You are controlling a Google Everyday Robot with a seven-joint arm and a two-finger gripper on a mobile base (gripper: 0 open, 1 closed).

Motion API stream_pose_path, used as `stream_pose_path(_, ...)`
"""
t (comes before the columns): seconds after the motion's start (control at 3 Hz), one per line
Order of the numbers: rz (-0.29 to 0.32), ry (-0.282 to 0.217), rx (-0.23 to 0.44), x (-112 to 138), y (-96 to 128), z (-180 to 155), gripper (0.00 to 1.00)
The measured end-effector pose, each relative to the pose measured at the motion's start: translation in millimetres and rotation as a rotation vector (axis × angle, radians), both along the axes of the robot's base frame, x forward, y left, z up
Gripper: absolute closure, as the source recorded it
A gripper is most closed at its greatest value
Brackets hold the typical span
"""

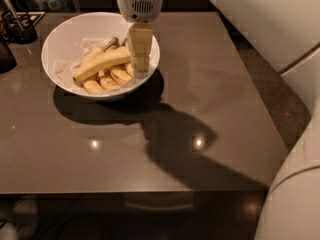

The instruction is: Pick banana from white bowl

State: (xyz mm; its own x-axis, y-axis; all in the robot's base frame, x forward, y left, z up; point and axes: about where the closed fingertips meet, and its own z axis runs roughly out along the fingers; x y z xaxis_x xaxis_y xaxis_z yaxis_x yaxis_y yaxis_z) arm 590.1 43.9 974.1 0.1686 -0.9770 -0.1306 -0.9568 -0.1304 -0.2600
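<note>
The white bowl stands at the far left of the brown table. In it lies the long, nearly straight pale-yellow banana, slanting from lower left to upper right on top of a bunch of shorter curved bananas. My gripper hangs down from its white wrist over the right side of the bowl, its tip at the right end of the long banana. It hides that end of the banana.
The brown table reaches to the right and toward the near edge. Dark objects stand at the far left behind the bowl. My white arm fills the right side of the view.
</note>
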Motion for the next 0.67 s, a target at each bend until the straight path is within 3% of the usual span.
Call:
stream_pose_path(0.33,-0.016,0.005,0.033,13.2,16.3,-9.3,0.00)
stream_pose_path(0.67,0.007,0.011,0.014,30.1,39.4,-18.0,0.00)
